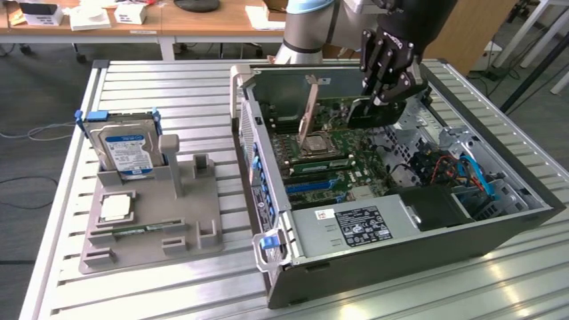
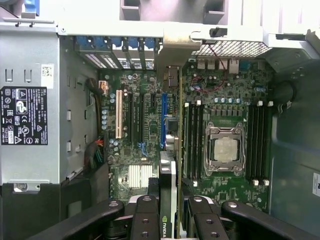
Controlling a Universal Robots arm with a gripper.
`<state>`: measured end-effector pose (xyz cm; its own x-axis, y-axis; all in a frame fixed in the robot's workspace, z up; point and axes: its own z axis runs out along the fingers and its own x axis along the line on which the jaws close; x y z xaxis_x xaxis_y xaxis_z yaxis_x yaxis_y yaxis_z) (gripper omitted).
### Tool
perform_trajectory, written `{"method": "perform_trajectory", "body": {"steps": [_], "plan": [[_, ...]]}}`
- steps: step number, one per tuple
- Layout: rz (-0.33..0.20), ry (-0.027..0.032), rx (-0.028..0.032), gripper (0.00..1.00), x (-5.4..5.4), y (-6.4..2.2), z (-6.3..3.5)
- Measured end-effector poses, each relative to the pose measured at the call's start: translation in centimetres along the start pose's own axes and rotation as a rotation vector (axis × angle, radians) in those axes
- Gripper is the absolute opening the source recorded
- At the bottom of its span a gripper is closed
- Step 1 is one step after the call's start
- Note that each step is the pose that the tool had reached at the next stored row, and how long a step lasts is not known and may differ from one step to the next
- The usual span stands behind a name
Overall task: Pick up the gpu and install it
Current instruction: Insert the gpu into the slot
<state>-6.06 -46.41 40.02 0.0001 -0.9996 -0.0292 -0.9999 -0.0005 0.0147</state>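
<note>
Two fingers (image 2: 145,216) are clamped on the gpu (image 2: 170,170), pinching the thin card edge-on between them. It extends far beyond the fingers, over the motherboard (image 2: 235,192) inside the open computer case (image 1: 400,247).

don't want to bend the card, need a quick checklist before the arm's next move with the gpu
1. tool shut on gpu: ok
2. pc case open on top: ok
3. gpu over the motherboard: ok
4. gpu edge lined up with the blue slot: cannot tell
5. gpu seated in a slot: not ok, it seems to hang above the board
</note>
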Motion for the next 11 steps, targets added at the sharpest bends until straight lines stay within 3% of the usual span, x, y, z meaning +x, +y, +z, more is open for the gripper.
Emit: {"method": "perform_trajectory", "body": {"steps": [11], "plan": [[0.001, -0.0003, 0.0001, 0.27, 0.02, -0.01, 0.75]]}}
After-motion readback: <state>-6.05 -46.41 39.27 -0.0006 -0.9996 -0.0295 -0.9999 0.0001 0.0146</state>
